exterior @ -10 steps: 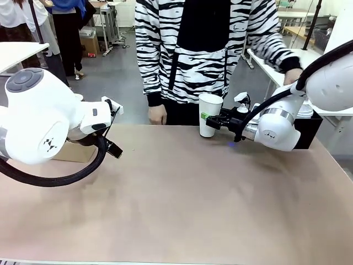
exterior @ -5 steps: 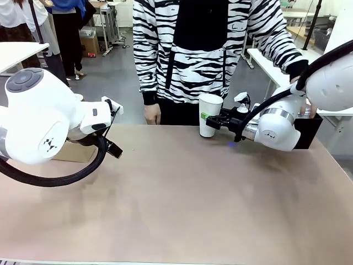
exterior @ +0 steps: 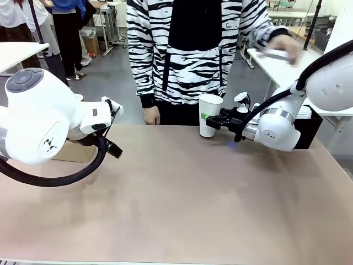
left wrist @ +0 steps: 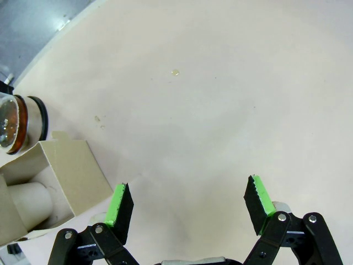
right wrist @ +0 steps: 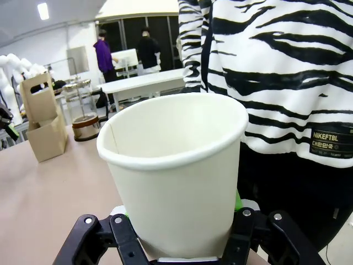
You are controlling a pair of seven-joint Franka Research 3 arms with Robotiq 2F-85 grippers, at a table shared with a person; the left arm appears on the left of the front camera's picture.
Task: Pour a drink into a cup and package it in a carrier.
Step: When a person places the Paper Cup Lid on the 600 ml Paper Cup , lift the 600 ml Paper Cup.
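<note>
The white paper cup [exterior: 209, 113] stands upright at the table's far edge, in front of the person. My right gripper [exterior: 214, 121] is shut on the cup's lower half. The right wrist view shows the cup [right wrist: 176, 171] lidless between the gripper [right wrist: 179, 245] fingers. My left gripper [left wrist: 189, 203] hangs open over bare table at the left. Beside it are the brown cardboard carrier [left wrist: 52, 176] and a glass jug [left wrist: 22, 124] with the dark drink [left wrist: 7, 128]. The carrier [right wrist: 45, 124] and jug [right wrist: 83, 110] also stand far off in the right wrist view.
A person in a zebra-striped top [exterior: 187, 49] stands at the far edge. One hand [exterior: 150, 115] hangs near the table, the other [exterior: 282, 45] is raised at the right holding something white. A black box [exterior: 309, 128] sits behind my right arm.
The person's hand has risen from the black box with something white in it, and the person has shifted slightly left. Both arms and the cup have stayed still.
</note>
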